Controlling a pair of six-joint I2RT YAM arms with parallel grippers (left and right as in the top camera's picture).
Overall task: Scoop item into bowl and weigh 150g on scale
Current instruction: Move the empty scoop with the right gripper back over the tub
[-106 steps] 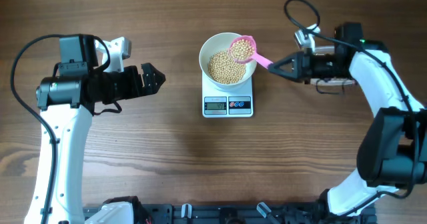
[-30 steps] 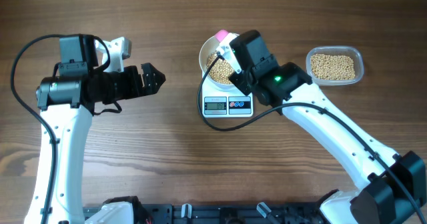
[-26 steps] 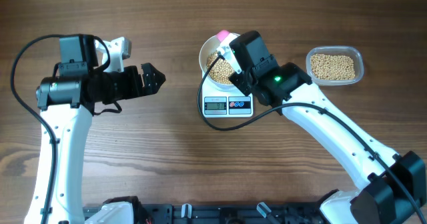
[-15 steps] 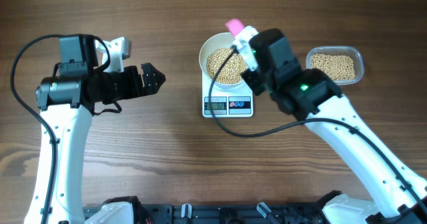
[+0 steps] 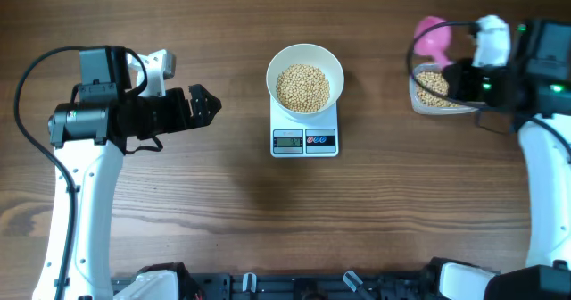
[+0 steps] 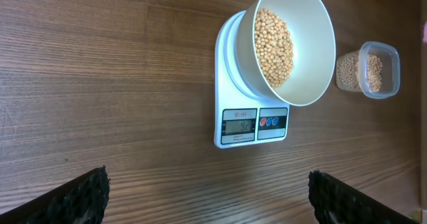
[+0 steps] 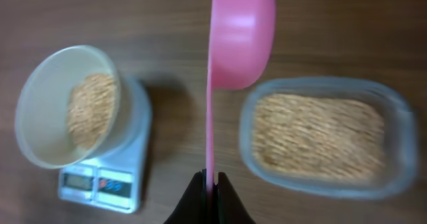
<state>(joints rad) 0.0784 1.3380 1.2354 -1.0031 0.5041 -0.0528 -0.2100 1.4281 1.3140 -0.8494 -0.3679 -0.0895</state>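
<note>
The white bowl point(image 5: 277, 63) stands on the scale point(image 5: 304, 142) at the table's middle, with a pile of tan beans point(image 5: 302, 87) in it. My right gripper point(image 7: 209, 183) is shut on the thin handle of a pink scoop point(image 7: 240, 31). The scoop hangs over the far-left edge of the clear tub point(image 7: 320, 137) of beans, at the far right of the table point(image 5: 432, 37). No beans show in the scoop. My left gripper point(image 5: 203, 106) hovers wide open left of the scale, holding nothing; it looks toward the bowl point(image 6: 313, 44) and scale point(image 6: 253, 124).
The clear tub point(image 5: 416, 95) sits at the far right, partly covered by my right arm. Bare wood lies between the left gripper's fingertips point(image 6: 80, 197). The scale's display faces the table's front edge.
The right arm has swung from over the bowl to the far right, carrying the pink scoop to the tub. The left arm has stayed still.
</note>
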